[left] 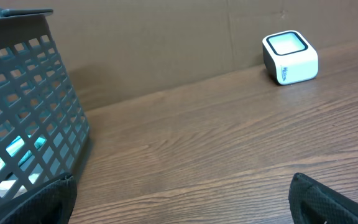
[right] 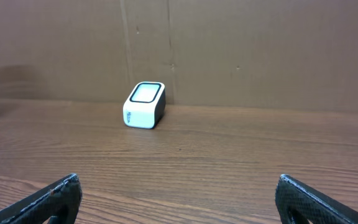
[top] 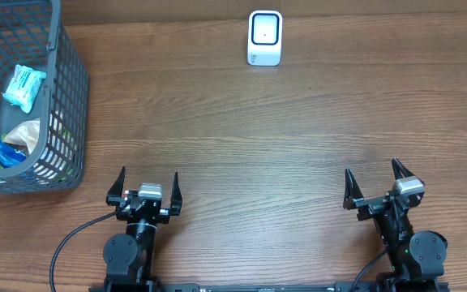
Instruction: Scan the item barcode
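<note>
Left gripper (top: 147,180) and right gripper (top: 371,172) sit spread and empty at the bottom - reach your left into the grey plastic mesh basket (top: 70,97), upper left, pinching the teal-and-white packet (top: 24,87) by an edge so its faces stay uncovered for scanning.

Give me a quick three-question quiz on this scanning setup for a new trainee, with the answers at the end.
1. True or false: the scanner stands outside the basket.
2. The left gripper and right gripper are: A) both open and empty, B) both shut, C) one open, one shut.
3. Which gripper is nearer the basket?

Key: 1 true; 2 A; 3 the left gripper.
</note>
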